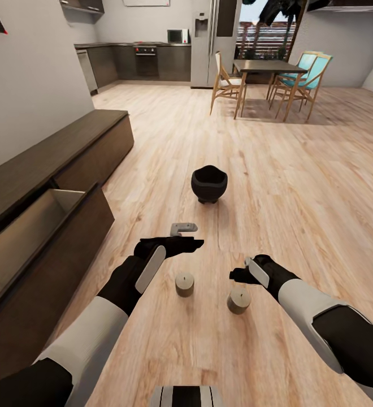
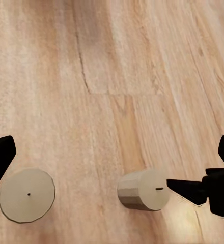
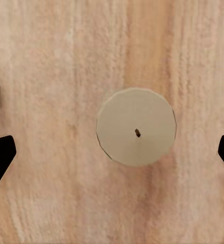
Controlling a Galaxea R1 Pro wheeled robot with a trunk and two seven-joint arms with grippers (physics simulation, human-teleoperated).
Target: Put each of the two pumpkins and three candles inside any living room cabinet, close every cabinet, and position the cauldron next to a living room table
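1. Nearest the head camera: robot's own arms; left gripper (image 1: 182, 234) and right gripper (image 1: 242, 270) both held above the wood floor (image 1: 299, 186), one candle under each
2. Left candle (image 1: 184, 284) stands upright on the floor just in front of the left gripper; right candle (image 1: 238, 300) upright just below the right gripper; the two are near each other but apart
3. Right gripper: fingers spread wide; in the right wrist view the candle top (image 3: 136, 127) sits centred between the fingertips at the frame edges, nothing pinched
4. Left gripper: fingers also spread, empty; left wrist view shows both candles, one near its fingertip (image 2: 26, 195), the other (image 2: 143, 189) beside the right gripper's dark tip
5. Cabinet (image 1: 45, 215) at left, one drawer (image 1: 34, 226) pulled open, pale inside, looks empty from here
6. Cauldron (image 1: 209, 183) on the floor further ahead, well apart from the candles
7. Handling guess: candles likely light, rigid, matte so not slippery; short and stubby, so they might tip if nudged; take hold across the round side wall from above, fingers straddling the middle
8. Dining table (image 1: 265, 68) and chairs (image 1: 302, 79) far back
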